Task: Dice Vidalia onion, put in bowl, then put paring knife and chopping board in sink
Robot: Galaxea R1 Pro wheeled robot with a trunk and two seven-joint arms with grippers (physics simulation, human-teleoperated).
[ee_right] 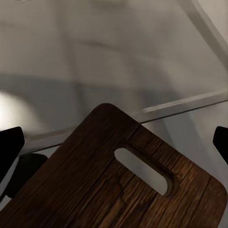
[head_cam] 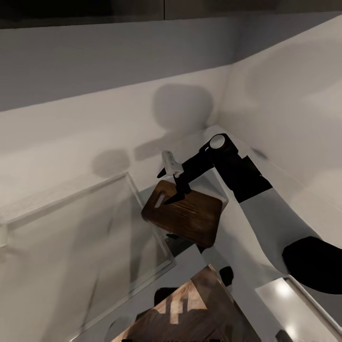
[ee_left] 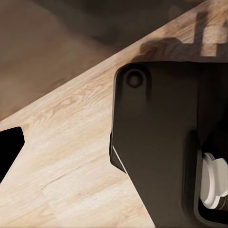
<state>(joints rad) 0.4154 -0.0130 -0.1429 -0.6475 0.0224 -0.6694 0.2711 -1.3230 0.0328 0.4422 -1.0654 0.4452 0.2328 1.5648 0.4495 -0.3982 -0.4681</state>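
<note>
The dark brown chopping board lies tilted across the right-hand rim of the sink, its oval slot end toward the back wall. My right gripper hovers at that slot end and is open. In the right wrist view its black fingertips stand wide apart on either side of the board, with the slot between them. My left gripper hangs low over a wooden floor, one black fingertip far to the side. The onion, paring knife and bowl are out of view.
The glossy grey countertop runs into a corner between two pale walls. My right forearm crosses the counter. Wooden floor shows below the counter edge, and the robot's dark body is close to the left gripper.
</note>
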